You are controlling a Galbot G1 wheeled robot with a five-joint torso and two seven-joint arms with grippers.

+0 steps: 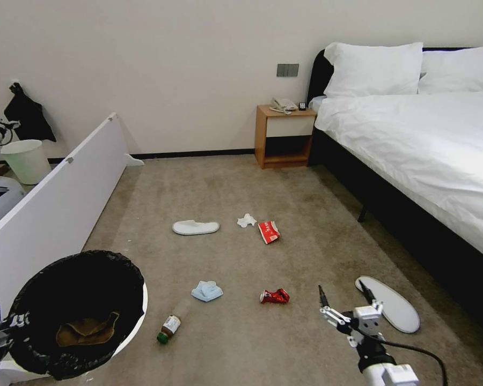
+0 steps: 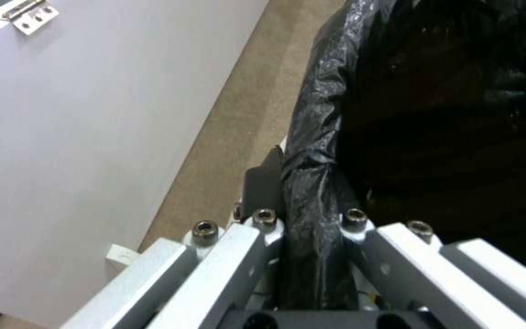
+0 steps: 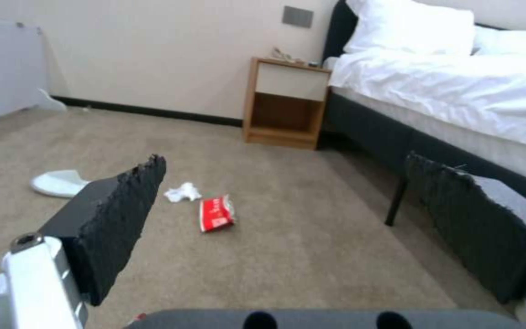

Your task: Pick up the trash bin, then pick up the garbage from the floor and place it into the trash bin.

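Left gripper (image 2: pixel 312 228) fingers clamped on the black-bagged rim of the trash bin (image 1: pixel 78 316), held at the robot's lower left; crumpled brown paper (image 1: pixel 87 329) sits inside. Right gripper (image 1: pixel 343 305) hangs above the carpet with fingers spread, empty. Bin pickup looks done; step in hand is litter collection. On the floor: red can (image 1: pixel 274 296) near the right gripper, blue cloth (image 1: pixel 207 291), bottle (image 1: pixel 169 328), red-white packet (image 1: pixel 269 231), tissue (image 1: pixel 246 220), two slippers (image 1: pixel 195 227). Next calls for lowering the right gripper over the can.
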